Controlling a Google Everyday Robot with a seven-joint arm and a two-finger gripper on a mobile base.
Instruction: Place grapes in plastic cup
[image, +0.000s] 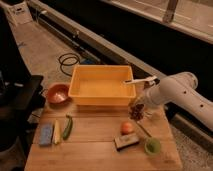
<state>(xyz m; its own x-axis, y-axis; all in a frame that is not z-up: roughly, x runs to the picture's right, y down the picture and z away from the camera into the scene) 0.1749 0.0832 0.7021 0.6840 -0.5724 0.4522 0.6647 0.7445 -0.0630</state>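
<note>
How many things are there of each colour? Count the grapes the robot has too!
Orange: 2 (bowl, fruit)
Blue: 1 (sponge)
Yellow: 2 (bin, strip beside the sponge)
Green: 2 (cup, vegetable)
Dark: 2 (block, grapes in the gripper, right of the bin)
Total: 9

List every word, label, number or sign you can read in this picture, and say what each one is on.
No text can be read.
White object on the floor, top left: dark marks, too blurred to read.
Yellow tub, green cup, orange bowl: no print visible.
Gripper, holding the grapes just right of the tub, above the table: no markings visible.
</note>
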